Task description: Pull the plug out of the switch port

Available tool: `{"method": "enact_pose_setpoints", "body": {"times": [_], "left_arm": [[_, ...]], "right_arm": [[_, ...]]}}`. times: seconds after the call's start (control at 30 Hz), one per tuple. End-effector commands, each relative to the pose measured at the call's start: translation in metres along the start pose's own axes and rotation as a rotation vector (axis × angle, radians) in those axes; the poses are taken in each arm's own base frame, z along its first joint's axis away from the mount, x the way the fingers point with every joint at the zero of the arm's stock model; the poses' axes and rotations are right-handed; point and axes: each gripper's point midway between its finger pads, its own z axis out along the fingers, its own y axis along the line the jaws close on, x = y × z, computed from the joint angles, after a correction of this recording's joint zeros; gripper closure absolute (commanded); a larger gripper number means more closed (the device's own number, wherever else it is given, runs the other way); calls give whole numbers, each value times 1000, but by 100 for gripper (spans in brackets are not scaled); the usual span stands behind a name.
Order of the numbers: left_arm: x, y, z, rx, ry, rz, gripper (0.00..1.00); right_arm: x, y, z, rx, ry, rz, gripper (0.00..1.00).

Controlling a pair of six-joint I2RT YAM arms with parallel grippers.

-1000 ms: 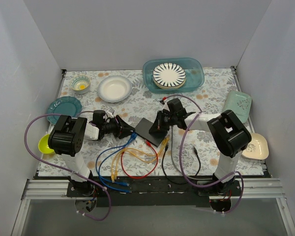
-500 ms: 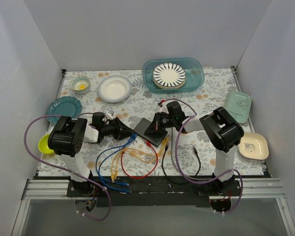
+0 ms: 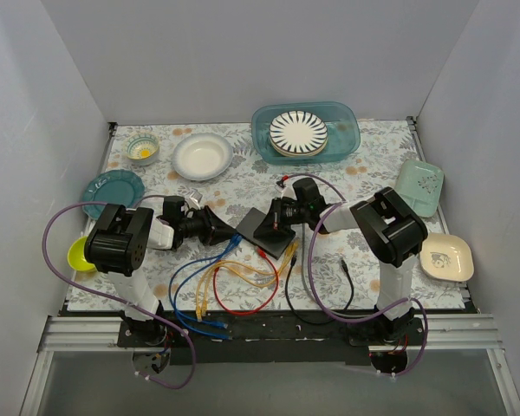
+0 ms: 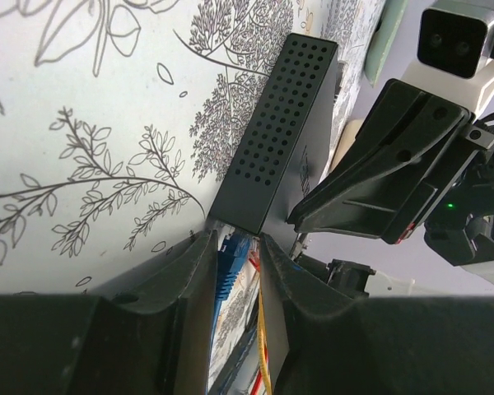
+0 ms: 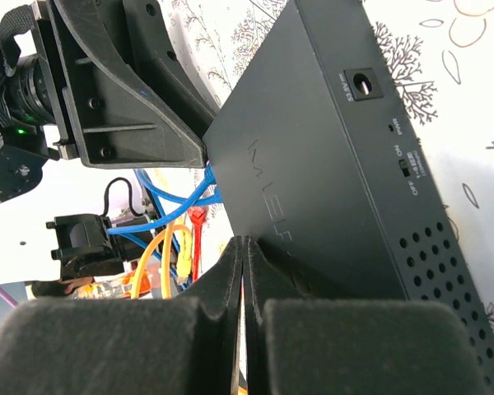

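Note:
The switch [image 3: 264, 230], a flat black box, lies mid-table with its socket edge toward the near left. It also shows in the left wrist view [image 4: 284, 123] and the right wrist view [image 5: 337, 164]. My left gripper [image 3: 228, 231] lies low at the switch's left corner. Its fingers [image 4: 193, 276] close round a blue plug [image 4: 230, 257] that sits in a port. My right gripper [image 3: 278, 222] is shut and empty, with its tips [image 5: 243, 247] pressed on the switch's top face.
Blue, yellow, orange, red and black cables [image 3: 234, 286] loop between the switch and the near edge. A teal tub with a striped plate [image 3: 305, 130], a white bowl [image 3: 202, 156], a small bowl [image 3: 142, 149], a teal plate [image 3: 113, 186], a yellow bowl [image 3: 76, 253] and two dishes [image 3: 419, 186] ring the mat.
My right arm has swung its elbow inward and brought its shut gripper further left onto the switch. The left gripper has stayed at the plug.

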Motion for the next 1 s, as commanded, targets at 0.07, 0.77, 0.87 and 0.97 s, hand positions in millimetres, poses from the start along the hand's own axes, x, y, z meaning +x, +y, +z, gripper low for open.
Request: {"method": "enact_pose_setpoints", "body": {"times": [0.07,0.77,0.87,0.97], "left_arm": [[2,-1,-2,-32,26,87,74],[5,8,-3,-65,38,76,73],[1,9,0,-74,38,68,77],[-4,9,2,-87,30,60,77]], "right_arm": [[3,-21,5,67,16,5,99],[5,-28,6,88,21,7,99],[5,-27,6,87,22,2,99],[5,-28,6,90,23,7,99]]}}
